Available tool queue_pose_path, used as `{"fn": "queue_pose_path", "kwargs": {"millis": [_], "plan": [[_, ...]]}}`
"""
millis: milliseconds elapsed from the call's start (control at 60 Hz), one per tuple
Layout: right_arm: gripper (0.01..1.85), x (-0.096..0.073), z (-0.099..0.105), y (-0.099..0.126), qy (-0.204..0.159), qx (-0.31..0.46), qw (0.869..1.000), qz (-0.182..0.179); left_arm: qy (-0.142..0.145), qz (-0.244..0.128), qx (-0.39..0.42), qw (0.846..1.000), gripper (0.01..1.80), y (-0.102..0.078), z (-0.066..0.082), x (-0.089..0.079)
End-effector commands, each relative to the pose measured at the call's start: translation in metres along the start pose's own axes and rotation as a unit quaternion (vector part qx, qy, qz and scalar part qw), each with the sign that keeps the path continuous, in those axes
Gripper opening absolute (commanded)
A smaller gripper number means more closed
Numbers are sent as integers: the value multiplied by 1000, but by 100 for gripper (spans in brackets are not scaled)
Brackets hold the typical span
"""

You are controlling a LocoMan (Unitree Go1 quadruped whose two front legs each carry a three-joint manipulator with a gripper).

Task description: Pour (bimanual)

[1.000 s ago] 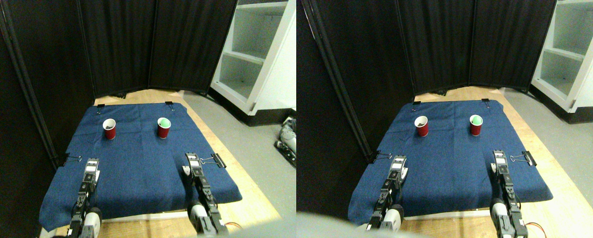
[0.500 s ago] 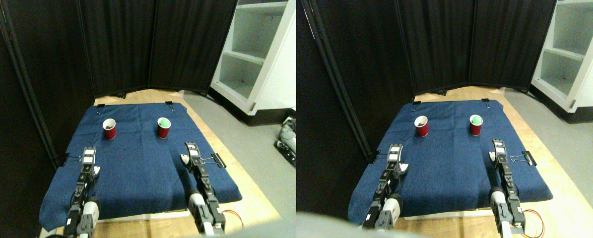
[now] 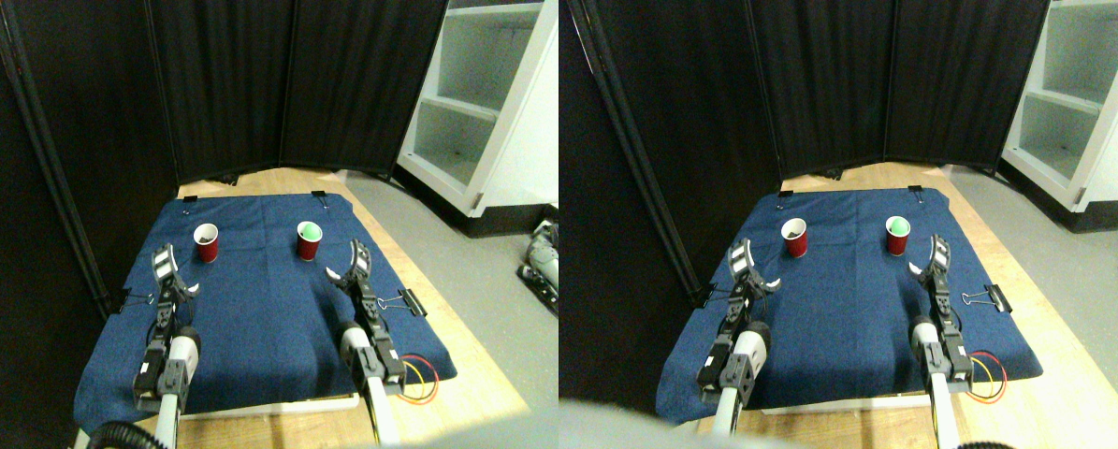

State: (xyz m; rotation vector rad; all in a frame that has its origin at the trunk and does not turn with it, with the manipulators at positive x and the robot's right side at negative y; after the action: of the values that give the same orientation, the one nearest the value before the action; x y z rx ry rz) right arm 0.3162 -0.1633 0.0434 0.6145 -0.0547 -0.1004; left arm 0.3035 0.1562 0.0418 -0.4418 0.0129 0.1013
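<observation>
- Two red cups stand upright on my blue cloth (image 3: 259,299), mouths facing straight up, their long axes vertical, neither one tilted.
- The left red cup (image 3: 206,243) sits toward the far left of the cloth; something dark lies at its bottom, too small for me to name.
- The right red cup (image 3: 309,240) stands level with it to the right, well apart from it, and its inside shows green.
- My left gripper (image 3: 173,274) is raised above the cloth on the near side of the left red cup and a little to its left, not touching it; its jaws are spread apart, with nothing between them.
- My right gripper (image 3: 347,264) is up near the right red cup, just to its near right, also clear of it; these jaws likewise stand apart and hold nothing.
- Black binder clips (image 3: 405,303) pinch the cloth's edges; the one at the right edge lies just beside my right arm.
- The cloth covers a wooden board (image 3: 465,374) on a grey floor.
- Black curtain panels (image 3: 287,84) close off the back, and a white shelf unit (image 3: 484,112) stands at the far right.
</observation>
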Motion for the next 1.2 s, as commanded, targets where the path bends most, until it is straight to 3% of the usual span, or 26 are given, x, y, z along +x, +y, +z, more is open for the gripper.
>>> {"fn": "queue_pose_path", "kwargs": {"millis": [17, 133, 217, 367, 433, 617, 750, 817, 850, 917, 967, 1050, 1200], "plan": [[77, 6, 1, 2, -1, 40, 999, -18, -10, 5, -36, 999, 98, -3, 2, 7], [85, 12, 1, 1, 9, 111, 992, -52, -6, 14, -105, 994, 101, -3, 3, 15], [91, 16, -2, 1, 15, 135, 989, -50, -5, 23, -143, 989, 98, -2, 3, 22], [100, 28, -10, -2, 23, 250, 966, -65, -7, 39, -184, 982, 93, 2, -4, 36], [100, 31, -12, -3, 29, 281, 956, -81, -5, 45, -191, 980, 95, 4, -7, 39], [92, 36, -19, -3, 16, 310, 945, -99, -5, 69, -222, 973, 99, 11, -16, 47], [86, 47, -28, -3, 22, 375, 921, -102, -11, 91, -277, 957, 105, 13, -25, 52], [85, 50, -30, -2, 21, 389, 915, -106, -9, 93, -299, 950, 101, 14, -29, 54], [88, 52, -31, -2, 24, 400, 911, -98, -11, 92, -315, 944, 86, 14, -31, 55], [92, 53, -32, -1, 24, 400, 911, -97, -17, 96, -334, 938, 85, 14, -33, 57], [91, 55, -33, -1, 26, 402, 910, -94, -16, 94, -341, 935, 97, 14, -35, 60], [89, 54, -34, 0, 29, 401, 911, -94, -14, 93, -343, 935, 94, 10, -37, 61], [93, 57, -39, 3, 35, 406, 909, -87, -1, 89, -357, 930, 103, -5, -40, 64]]}}
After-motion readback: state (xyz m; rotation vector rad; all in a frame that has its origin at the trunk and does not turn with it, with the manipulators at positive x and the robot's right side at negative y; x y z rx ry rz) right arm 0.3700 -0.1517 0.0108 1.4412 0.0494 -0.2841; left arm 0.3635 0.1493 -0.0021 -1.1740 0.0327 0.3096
